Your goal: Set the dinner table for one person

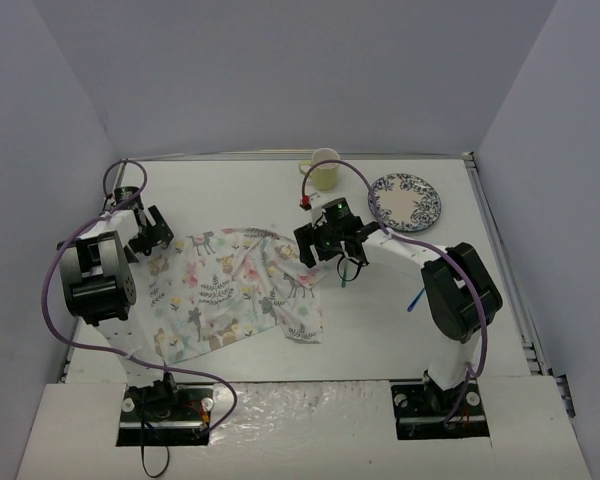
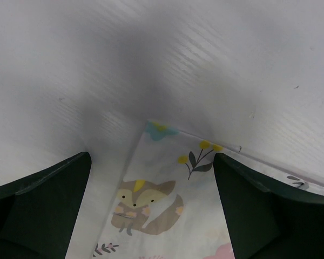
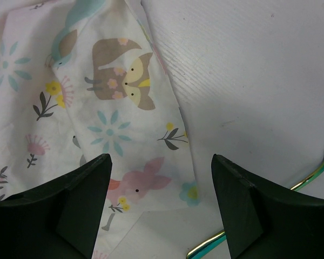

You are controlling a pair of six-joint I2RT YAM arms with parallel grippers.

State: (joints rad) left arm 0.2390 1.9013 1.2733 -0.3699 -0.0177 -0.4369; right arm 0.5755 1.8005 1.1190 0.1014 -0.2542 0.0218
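Both grippers hang open and empty: left gripper [image 1: 145, 240] over a corner of the floral placemat [image 1: 235, 285], right gripper [image 1: 335, 255] over its rumpled right edge. White dinner table [image 1: 380, 335] lies underneath everything.

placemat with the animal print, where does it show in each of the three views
Top external: the placemat lies rumpled left of centre, between the two arms.
Left wrist: one corner at bottom centre, between the left fingers.
Right wrist: it fills the left and centre, running down between the right fingers.
Shared landmark: the bare white table around it, in all three.
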